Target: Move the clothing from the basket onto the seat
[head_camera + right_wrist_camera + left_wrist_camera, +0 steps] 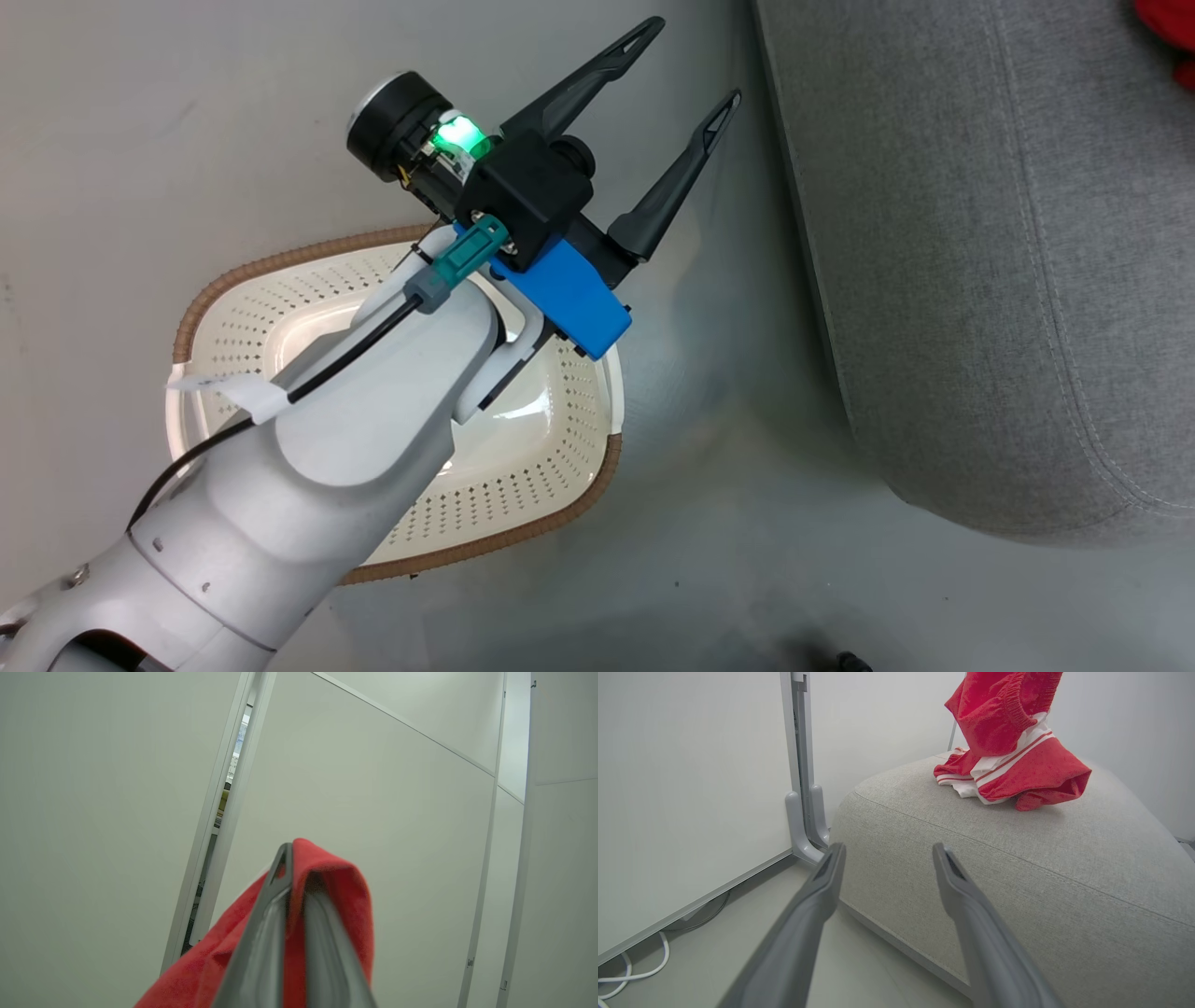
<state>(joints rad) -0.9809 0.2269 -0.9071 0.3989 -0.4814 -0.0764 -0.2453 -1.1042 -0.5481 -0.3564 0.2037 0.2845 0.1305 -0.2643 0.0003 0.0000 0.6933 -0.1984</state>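
**Red clothing pinched in the right tool, its lower folds on the seat**

The right tool [296,877] is fully closed, with a fold of the red clothing [336,882] pinched between its two fingers and draped over them. Pale wall panels [397,812] stand behind it.

In the left wrist view the clothing [1008,765] hangs down from the upper edge. Its white-striped lower folds are bunched on top of the grey seat [1017,868]. Whether this is one garment or two, I cannot tell. A corner of red [1167,28] also shows on the seat [980,280] in the head view.

The left tool [693,61] is spread wide and holds nothing. It hangs above the floor [728,523] beside the seat's edge, fingers [822,891] pointing toward the seat.

The basket [233,280] sits on the floor near the seat, partly under the left forearm [373,429]. Its perforated walls and pale bottom show around the forearm.
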